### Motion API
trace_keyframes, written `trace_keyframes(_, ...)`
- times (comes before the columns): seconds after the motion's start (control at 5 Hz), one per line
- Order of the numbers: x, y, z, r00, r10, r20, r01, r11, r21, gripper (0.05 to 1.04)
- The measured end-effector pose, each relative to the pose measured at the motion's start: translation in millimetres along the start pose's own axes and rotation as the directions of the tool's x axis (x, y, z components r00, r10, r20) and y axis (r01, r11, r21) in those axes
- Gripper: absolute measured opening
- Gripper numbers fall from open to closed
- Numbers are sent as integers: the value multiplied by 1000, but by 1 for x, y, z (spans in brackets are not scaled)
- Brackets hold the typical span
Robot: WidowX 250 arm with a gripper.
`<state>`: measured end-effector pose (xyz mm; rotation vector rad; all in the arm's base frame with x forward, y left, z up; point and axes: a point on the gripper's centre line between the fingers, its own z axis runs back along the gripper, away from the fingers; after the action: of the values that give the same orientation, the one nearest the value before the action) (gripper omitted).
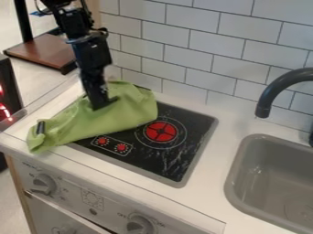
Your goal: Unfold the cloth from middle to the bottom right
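We see a light green cloth [125, 109], soft and matte, wrinkled into a long, uneven shape. It broadens over the back left of the glossy black stovetop [183, 151] and narrows to a crumpled end on the white table [205, 194] at the left. A small dark piece [40, 127] shows at that end. The cloth's right edge curves round beside the red burner [161, 131]; its lower edge runs just above the two small red circles on the stovetop. Beyond its right side we see smooth stovetop, then a strip of table before the rounded gray sink [272, 178]. White brick-shaped tiles [192, 20] rise behind. The black arm [92, 50] comes in from the upper left and hangs steeply, leaning slightly right as it descends. Its gripper [102, 103] points down at the upper middle of the cloth; we cannot tell whether its jaws are spread or pinching fabric.
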<state>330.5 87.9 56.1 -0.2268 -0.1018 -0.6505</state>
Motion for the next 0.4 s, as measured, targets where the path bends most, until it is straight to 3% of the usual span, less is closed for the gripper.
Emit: trace_keyframes(0.4, -3, -56, -19, 991, -123, -42, 121, 991, -57, 49)
